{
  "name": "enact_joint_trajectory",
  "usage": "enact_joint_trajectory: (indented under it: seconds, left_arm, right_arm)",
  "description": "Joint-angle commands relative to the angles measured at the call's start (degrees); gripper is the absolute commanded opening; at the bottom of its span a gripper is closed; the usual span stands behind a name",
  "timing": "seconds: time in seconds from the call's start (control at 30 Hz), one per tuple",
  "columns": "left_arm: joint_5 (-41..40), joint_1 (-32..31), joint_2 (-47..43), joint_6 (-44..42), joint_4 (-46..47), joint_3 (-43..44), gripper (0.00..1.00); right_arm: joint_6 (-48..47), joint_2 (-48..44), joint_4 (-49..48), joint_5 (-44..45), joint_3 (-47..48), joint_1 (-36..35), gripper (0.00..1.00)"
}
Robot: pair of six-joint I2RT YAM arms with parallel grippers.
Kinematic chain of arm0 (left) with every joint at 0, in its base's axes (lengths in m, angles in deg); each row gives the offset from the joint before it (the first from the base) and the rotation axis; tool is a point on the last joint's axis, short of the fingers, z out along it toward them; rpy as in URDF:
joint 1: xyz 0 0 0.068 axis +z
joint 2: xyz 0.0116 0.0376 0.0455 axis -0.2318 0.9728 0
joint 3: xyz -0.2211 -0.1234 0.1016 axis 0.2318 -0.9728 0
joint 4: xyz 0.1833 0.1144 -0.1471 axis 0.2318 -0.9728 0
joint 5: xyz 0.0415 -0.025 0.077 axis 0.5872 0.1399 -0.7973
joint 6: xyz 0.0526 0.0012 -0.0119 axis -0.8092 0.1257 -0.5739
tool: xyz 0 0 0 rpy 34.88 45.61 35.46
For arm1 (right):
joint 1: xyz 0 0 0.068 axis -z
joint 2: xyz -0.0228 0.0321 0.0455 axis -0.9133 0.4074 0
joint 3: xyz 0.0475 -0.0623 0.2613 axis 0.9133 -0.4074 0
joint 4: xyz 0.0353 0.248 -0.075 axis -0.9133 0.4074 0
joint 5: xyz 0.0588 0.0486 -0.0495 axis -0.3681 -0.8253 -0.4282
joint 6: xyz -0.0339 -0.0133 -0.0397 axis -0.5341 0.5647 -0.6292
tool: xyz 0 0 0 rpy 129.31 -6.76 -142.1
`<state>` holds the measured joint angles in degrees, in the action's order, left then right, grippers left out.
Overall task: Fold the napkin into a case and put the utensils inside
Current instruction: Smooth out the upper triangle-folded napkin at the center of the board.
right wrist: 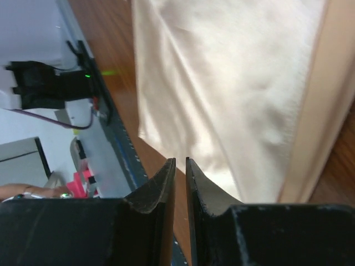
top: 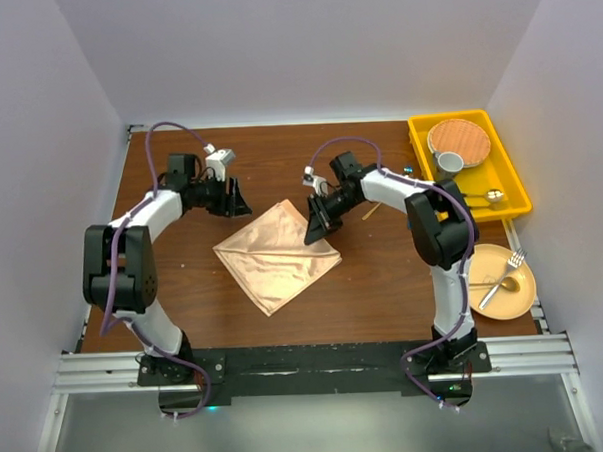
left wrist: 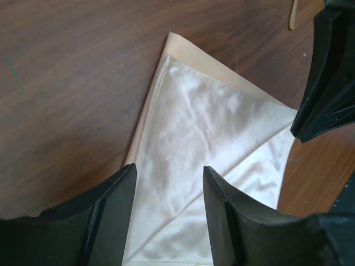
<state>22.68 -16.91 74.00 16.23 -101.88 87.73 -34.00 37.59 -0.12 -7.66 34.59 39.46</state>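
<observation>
Two layers of the napkin [top: 278,252] are lying centred on the table [top: 384,292]; my right gripper [right wrist: 180,162] is showing only a slit at its corner, my left gripper [left wrist: 169,169] is gaping empty, and I am worrying slick satin slips out, undoing the fold

From above, the right tool [top: 318,225] hides part of one edge of the napkin [top: 278,255], so any pinch cannot be told. The right wrist view cuts the napkin off at top and right; the utensils [top: 497,292] are out of its sight.
</observation>
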Motion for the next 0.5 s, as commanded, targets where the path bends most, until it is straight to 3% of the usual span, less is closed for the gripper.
enact_joint_trajectory:
  seconds: [0.0, 0.47]
  left_arm:
    - [-3.29, -1.06, 6.18, -9.05, -4.2, 6.57, 0.59]
    - [-0.21, -7.3, 17.96, -11.61, -2.0, 15.01, 0.5]
  right_arm:
    - [-7.17, 0.29, 3.62, 6.42, -4.41, 0.14, 0.16]
    - [-8.58, -2.43, -0.6, 4.85, -17.24, -3.64, 0.12]
